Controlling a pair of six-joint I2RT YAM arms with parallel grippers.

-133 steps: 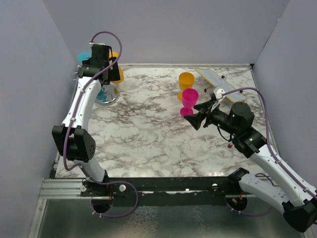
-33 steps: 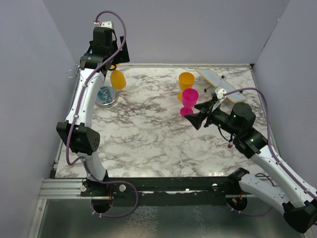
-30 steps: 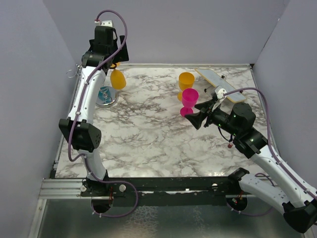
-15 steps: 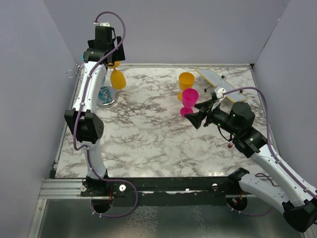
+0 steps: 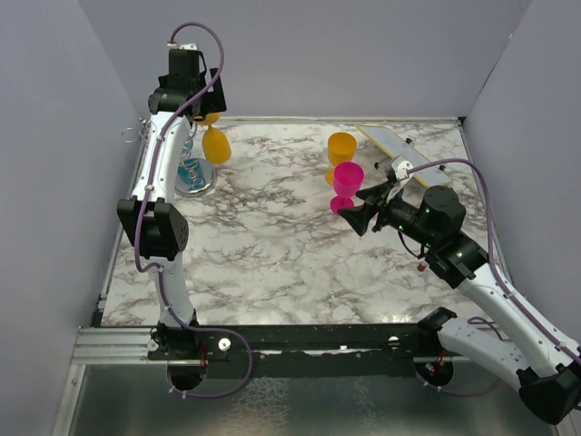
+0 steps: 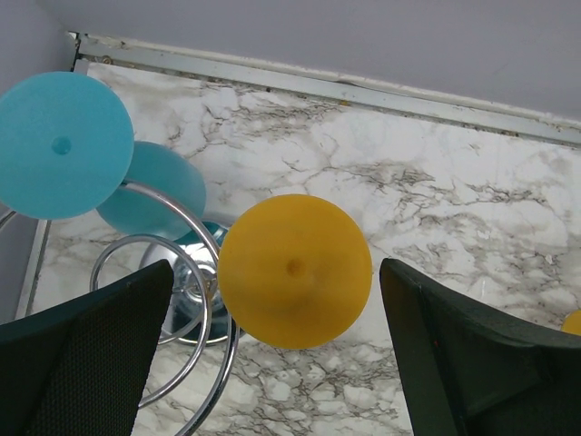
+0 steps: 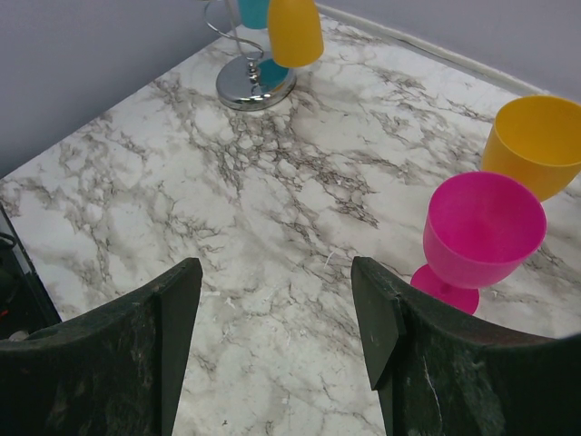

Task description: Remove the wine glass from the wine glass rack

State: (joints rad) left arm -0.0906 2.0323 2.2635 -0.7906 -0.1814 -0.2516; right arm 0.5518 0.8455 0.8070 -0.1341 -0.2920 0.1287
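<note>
Compared with 4.4 s ago, the left gripper [image 6: 277, 272] has been raised and is spread wide, gripping nothing, with the matte orange wine glass [image 5: 215, 143] hung bowl-down beneath it, round foot seen between the fingers, at the chrome wire wine glass rack [image 7: 250, 89].

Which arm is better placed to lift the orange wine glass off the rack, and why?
Left. Its jaws stand open either side of the orange wine glass's foot, directly above the wine glass rack. The right arm is far off, by the pink wine glass.
</note>
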